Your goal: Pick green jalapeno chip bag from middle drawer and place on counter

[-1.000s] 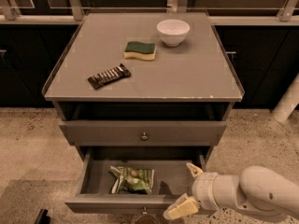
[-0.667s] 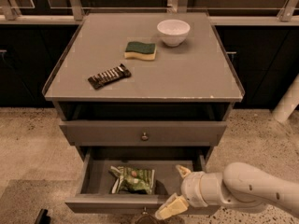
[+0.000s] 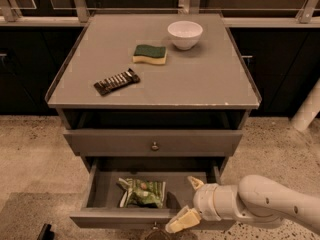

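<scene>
The green jalapeno chip bag (image 3: 142, 192) lies crumpled inside the open middle drawer (image 3: 105, 194), left of its centre. My gripper (image 3: 188, 202) is open and empty. It hangs over the drawer's right half, just right of the bag and not touching it. One fingertip (image 3: 194, 182) is over the drawer floor and the other fingertip (image 3: 181, 221) is near the drawer's front edge. The counter (image 3: 210, 79) is the grey cabinet top above.
On the counter are a white bowl (image 3: 185, 34), a yellow sponge with a green top (image 3: 149, 54) and a dark striped snack bar (image 3: 116, 81). A closed drawer with a round knob (image 3: 155, 145) sits above the open one. Speckled floor surrounds the cabinet.
My gripper and arm have moved left, over the drawer and closer to the chip bag. The bag and the counter items have not moved.
</scene>
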You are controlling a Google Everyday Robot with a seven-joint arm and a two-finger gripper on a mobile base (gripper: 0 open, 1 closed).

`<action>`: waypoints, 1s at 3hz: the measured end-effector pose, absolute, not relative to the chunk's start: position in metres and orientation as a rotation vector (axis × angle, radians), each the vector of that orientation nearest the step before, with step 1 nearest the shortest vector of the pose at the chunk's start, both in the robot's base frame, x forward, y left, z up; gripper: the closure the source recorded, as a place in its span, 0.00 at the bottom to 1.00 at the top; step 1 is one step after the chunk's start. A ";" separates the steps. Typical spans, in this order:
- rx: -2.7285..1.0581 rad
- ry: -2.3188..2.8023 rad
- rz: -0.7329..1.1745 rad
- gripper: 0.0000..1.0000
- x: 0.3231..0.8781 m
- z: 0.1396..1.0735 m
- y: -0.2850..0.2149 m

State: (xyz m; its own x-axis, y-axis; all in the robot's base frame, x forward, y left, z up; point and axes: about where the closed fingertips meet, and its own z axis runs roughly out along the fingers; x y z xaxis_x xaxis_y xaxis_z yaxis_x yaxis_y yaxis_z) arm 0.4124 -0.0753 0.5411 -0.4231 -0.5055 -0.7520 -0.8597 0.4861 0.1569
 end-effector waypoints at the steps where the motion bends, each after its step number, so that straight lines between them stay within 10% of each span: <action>1: -1.094 2.027 0.741 0.00 0.446 0.528 -0.061; 3: -1.075 1.985 0.790 0.00 0.480 0.510 -0.040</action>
State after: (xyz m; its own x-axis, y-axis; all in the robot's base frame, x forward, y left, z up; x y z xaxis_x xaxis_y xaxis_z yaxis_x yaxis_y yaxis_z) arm 0.4798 -0.0401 0.5102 -0.3817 -0.4208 -0.8229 -0.8711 0.4614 0.1681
